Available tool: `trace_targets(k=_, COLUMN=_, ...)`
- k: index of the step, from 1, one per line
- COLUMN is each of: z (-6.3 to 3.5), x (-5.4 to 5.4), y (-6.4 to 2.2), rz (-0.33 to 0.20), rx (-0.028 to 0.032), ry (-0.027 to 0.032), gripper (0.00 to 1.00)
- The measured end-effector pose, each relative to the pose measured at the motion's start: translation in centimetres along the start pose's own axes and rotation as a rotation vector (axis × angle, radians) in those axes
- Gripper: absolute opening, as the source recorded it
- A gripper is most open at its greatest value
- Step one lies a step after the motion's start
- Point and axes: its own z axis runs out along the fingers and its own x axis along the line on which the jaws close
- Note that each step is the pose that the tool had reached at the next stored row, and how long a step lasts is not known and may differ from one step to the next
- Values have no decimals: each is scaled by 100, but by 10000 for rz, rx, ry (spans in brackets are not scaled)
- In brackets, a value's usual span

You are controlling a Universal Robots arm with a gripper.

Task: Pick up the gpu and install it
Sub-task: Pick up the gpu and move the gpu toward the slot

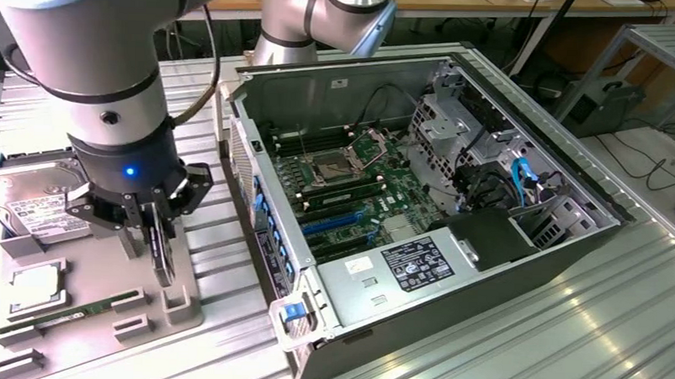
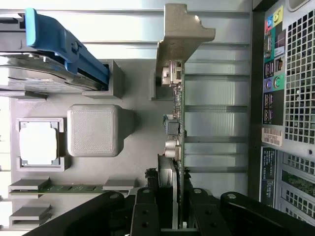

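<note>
Dark flat gpu card (image 2: 176, 123) with beige metal bracket, clamped in black gripper (image 1: 157, 224) above grey plastic tray (image 1: 88, 262), exterior view's left.

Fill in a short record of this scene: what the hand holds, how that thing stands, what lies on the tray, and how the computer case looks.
hand: robot hand closed on the thin dark circuit card with a silvery-beige metal bracket
card pose: on edge, over the grey plastic tray, outside the case
tray holds: silver boxy hard drive with white label; narrow green memory stick
case: black computer tower lying open, green motherboard exposed
task state: card not yet installed
</note>
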Motion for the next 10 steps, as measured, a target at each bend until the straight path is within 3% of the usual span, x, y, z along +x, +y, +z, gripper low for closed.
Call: trace_targets(k=10, z=-280, x=-2, y=9, rz=0, rx=-1, ry=-1, gripper=28)
